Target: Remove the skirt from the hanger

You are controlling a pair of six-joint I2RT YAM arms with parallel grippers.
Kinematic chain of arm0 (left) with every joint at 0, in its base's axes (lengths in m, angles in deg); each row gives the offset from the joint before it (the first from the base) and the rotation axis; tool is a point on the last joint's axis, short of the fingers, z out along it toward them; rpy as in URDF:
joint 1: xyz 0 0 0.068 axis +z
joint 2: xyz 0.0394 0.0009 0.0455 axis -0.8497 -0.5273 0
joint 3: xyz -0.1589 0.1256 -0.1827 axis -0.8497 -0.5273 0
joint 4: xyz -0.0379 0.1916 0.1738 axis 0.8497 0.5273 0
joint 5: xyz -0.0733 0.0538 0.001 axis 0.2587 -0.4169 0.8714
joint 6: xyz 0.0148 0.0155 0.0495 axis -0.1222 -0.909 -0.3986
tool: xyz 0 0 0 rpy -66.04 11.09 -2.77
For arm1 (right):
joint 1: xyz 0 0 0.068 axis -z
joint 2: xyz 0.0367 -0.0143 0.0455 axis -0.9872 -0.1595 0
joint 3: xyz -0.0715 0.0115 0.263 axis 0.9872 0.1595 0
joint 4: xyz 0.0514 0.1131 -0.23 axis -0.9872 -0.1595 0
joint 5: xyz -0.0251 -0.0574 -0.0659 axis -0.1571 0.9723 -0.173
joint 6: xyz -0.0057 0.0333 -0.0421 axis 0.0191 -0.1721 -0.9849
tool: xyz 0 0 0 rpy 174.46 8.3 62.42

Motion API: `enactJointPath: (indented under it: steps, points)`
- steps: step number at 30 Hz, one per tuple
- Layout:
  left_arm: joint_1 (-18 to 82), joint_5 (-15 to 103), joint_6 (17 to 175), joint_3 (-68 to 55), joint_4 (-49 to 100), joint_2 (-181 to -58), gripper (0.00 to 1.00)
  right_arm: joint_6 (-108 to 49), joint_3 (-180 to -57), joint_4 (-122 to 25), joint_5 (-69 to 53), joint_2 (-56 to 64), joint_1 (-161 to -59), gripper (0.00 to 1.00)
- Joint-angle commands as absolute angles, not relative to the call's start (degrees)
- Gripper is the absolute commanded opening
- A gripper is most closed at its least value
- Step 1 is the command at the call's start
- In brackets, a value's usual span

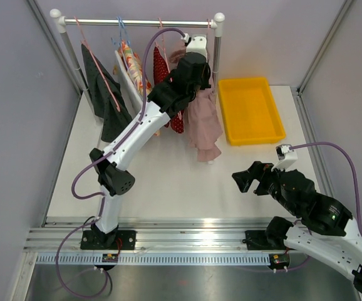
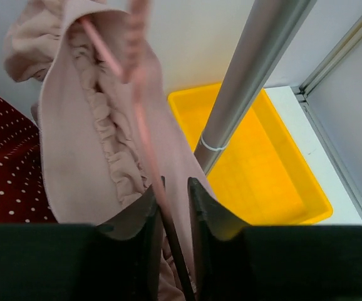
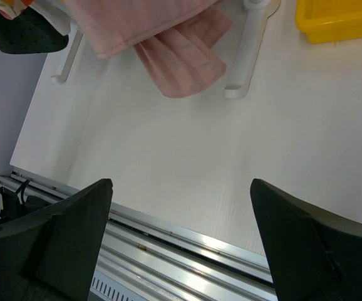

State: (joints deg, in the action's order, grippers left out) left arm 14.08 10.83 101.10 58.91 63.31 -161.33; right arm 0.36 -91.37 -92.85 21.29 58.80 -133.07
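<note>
Left gripper (image 2: 176, 185) fingers narrowly flank the pink hanger (image 2: 144, 141), skirt (image 2: 87, 157) to their left, grip uncertain; right gripper (image 3: 181, 185) fingers wide apart, empty

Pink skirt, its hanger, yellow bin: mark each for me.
pink skirt (image 1: 206, 122), top view, middle of the hanging fabric.
hanger (image 2: 142, 125), left wrist view, pink arm beside the ruffle.
yellow bin (image 1: 251, 111), top view, bare floor.

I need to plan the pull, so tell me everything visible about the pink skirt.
The pink skirt is soft, pale fabric with a ruffled, gathered waistband, hanging on a pink hanger at the right end of the rail, beside the post. Its hem falls in loose folds. The left gripper straddles the hanger's rod against the fabric.
</note>
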Motion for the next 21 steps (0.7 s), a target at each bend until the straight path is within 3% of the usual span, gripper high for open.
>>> enactJointPath:
  steps: [1,3,7,16,21]
  points:
    - [13.97,8.16,101.24,60.33,57.55,-158.50,0.09,0.17,-91.18,-91.45,21.22,58.96,-133.47,1.00]
    - [13.97,7.81,100.72,60.42,57.98,-157.45,0.00,-0.09,-91.35,-91.28,21.30,58.61,-133.38,0.99]
    - [13.88,7.37,100.10,60.06,59.04,-155.34,0.00,-3.42,-94.59,-89.00,21.74,55.72,-133.38,0.99]
    - [12.65,5.61,100.71,60.50,59.39,-149.53,0.00,-13.44,-125.16,-85.58,18.85,20.51,-133.56,0.99]
    - [12.56,5.79,101.51,61.03,61.24,-148.21,0.00,-12.32,-136.87,-80.48,16.38,12.30,-133.65,0.99]
